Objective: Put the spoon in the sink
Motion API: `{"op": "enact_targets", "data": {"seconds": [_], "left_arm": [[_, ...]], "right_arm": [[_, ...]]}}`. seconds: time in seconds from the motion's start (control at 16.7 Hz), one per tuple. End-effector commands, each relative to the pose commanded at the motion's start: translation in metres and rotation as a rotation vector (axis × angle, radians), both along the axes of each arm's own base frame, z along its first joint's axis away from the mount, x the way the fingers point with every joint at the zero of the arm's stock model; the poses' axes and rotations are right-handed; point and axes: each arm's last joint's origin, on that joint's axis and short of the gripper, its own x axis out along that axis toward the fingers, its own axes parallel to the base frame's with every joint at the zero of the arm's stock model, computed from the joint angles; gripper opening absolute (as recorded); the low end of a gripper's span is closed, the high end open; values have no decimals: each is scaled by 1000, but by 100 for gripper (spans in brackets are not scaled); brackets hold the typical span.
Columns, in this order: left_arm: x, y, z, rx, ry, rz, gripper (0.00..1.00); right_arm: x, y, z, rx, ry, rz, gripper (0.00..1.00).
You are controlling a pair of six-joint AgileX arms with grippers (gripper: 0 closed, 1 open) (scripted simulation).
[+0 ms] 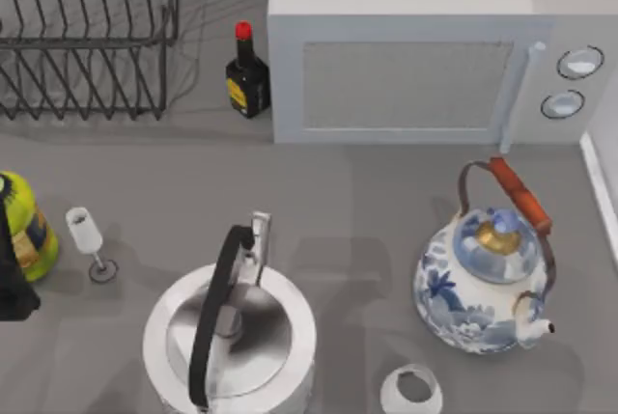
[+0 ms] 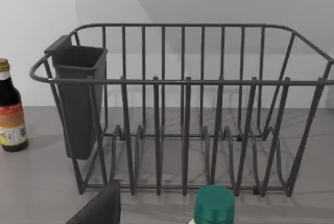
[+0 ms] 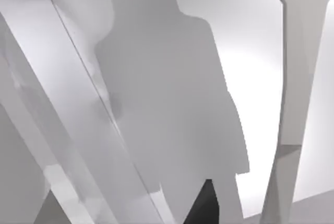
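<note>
The spoon and the sink are out of view. My left arm (image 1: 12, 284) shows as a dark shape at the table's far left edge, beside a yellow-green bottle (image 1: 21, 226). In the left wrist view a dark part of that gripper (image 2: 99, 208) sits low in front of the wire dish rack (image 2: 182, 83), next to the bottle's green cap (image 2: 215, 205). The right wrist view is close against pale grey and white surfaces, with a small dark wedge (image 3: 206, 203) at its lower edge.
A dish rack (image 1: 87, 42) stands back left, with a soy sauce bottle (image 1: 247, 76) and a microwave (image 1: 425, 57) to its right. A wine glass (image 1: 89, 240), a steel kettle (image 1: 230, 337), a blue-white teapot (image 1: 483, 284) and a white cup (image 1: 412, 390) stand in front.
</note>
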Motion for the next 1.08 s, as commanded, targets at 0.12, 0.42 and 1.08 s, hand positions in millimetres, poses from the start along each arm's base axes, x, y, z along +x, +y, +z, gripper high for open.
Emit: {"op": "enact_targets", "data": {"seconds": [0.12,0.42,1.08], "left_arm": [[0,0,0,0,0,0,100],[0,0,0,0,0,0,100],[0,0,0,0,0,0,100]], "right_arm": [[4,8,-6,-2,-3,-3,0],[6,11,-8,-3,-4,-3,0],[8,10,-46,1,11,-4,0]]}}
